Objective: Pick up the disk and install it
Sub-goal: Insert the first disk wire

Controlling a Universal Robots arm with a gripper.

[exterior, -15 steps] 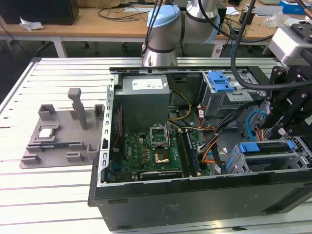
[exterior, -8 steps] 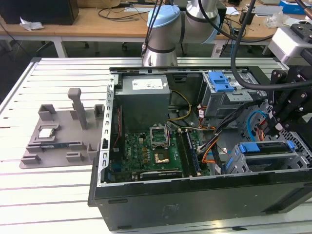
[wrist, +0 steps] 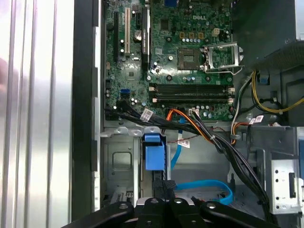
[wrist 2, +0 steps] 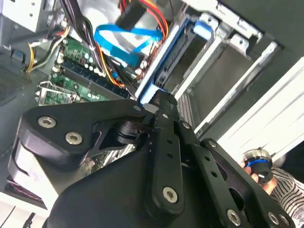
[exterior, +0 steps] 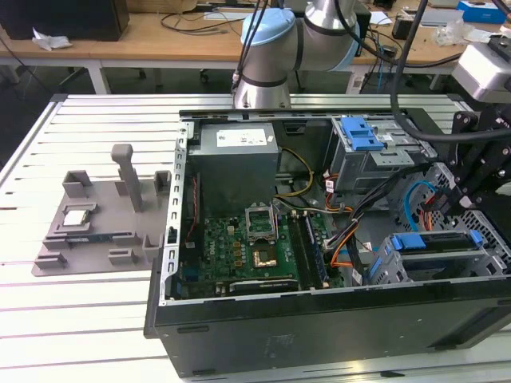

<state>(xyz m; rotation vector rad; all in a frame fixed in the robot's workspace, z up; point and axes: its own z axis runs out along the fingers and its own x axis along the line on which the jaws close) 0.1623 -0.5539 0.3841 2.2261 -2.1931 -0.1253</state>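
Open computer case (exterior: 319, 335) lies on the slatted worktop (exterior: 80, 319), taking up the side toward the exterior view's right. Arm base (exterior: 263, 48) stands at the worktop's far edge behind the case. Motherboard (exterior: 255, 247) is exposed inside.

The disk (exterior: 431, 242) sits in the metal drive cage (exterior: 399, 267) at the case corner toward the near edge and the exterior view's right. Its blue frame shows along the top of the cage. In the second wrist view the disk (wrist 2: 166, 57) is seen edge on, slotted between the cage rails. In the first wrist view its blue end (wrist: 153, 154) faces the camera. How far in it is, can't tell.

End effector (exterior: 461, 207) hangs over that cage. In both wrist views it looks narrow, tips close together (wrist: 164, 187), right at the disk's blue end (wrist 2: 164, 102). Touching or just off it, can't tell; no clear grip on anything.

A blue flat cable (wrist: 204, 186) loops inside the case beside the end effector, with black and orange wires running past. A second cage with a blue latch (exterior: 363, 132) is at the case's far side.

Grey fixture plate (exterior: 96, 231) lies on the worktop toward the exterior view's left, well apart from the case, with a small square chip (exterior: 76, 217) on it.
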